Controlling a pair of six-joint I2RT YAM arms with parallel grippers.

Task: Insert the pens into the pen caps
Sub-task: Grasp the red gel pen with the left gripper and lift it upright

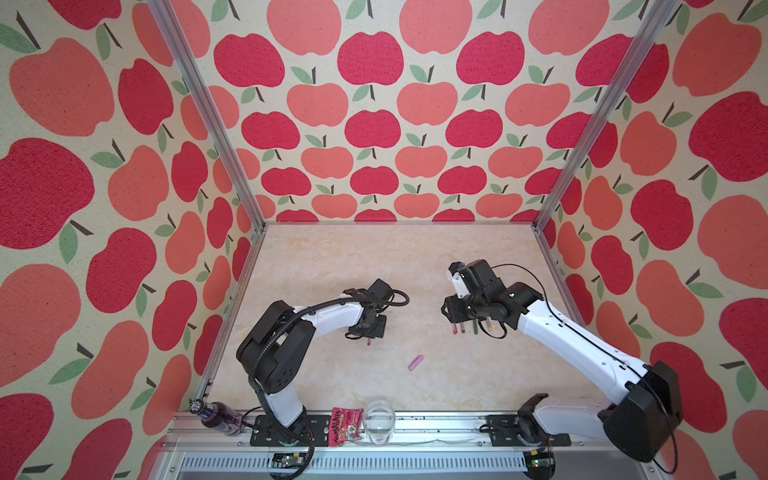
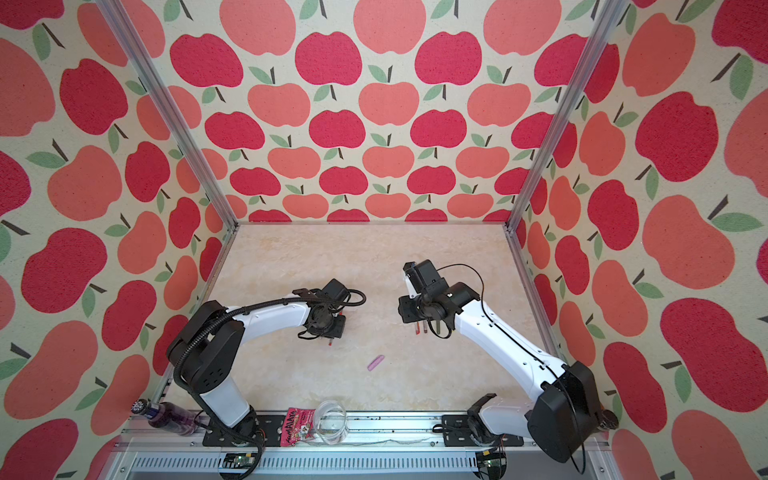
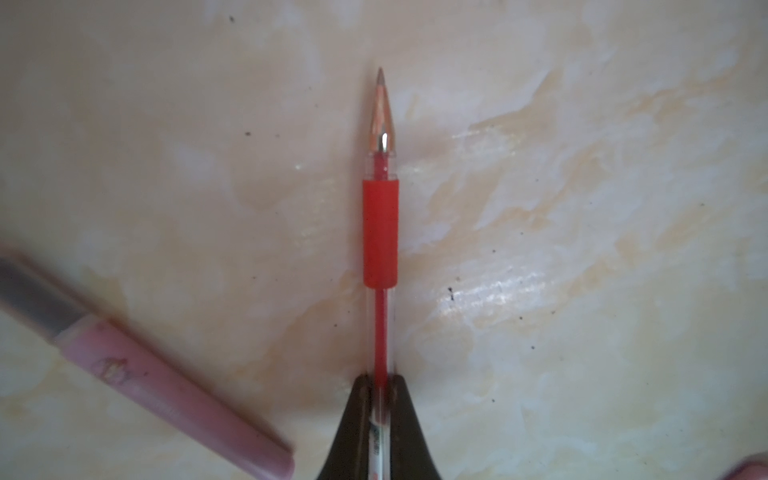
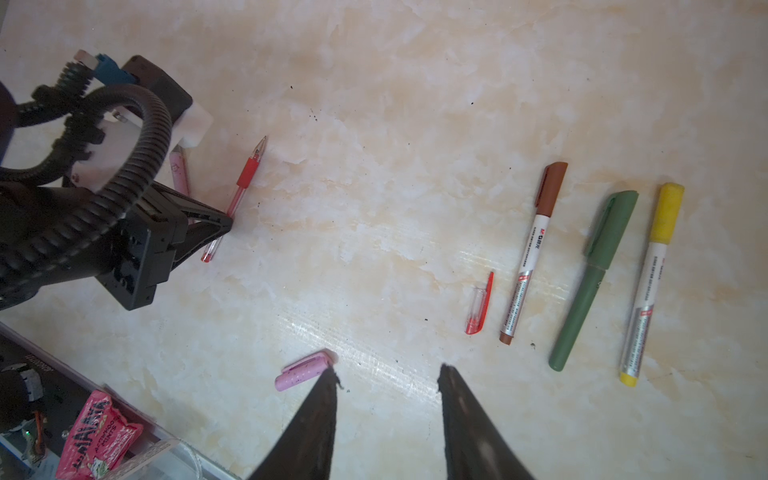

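Marble-look tabletop [image 4: 374, 124], apple wallpaper [image 1: 374, 124]. Left gripper [image 3: 380, 380] is clamped on the red pen [image 3: 380, 232] mid-frame, gripping well back, so the tip could wobble and miss the red cap [image 4: 480, 305] at right. Right gripper [image 4: 386, 374] hangs half-open, empty, bottom centre.

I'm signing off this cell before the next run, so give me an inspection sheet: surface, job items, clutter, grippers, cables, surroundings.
Surface: table marble-look, dark specks, no spills seen.
Job's things: red pen gripped, uncapped; pink pen beside it; pink cap, red cap loose; brown-capped pen, green pen, yellow-capped pen capped, in a row.
Clutter: bottle, packet, glass at front rail.
Grippers: left gripper jaws shut on red pen; right gripper jaws open, empty, near pink cap.
Cables: ribbed hose along left arm; thin cable looping off right arm.
Surroundings: apple-print walls, metal frame.
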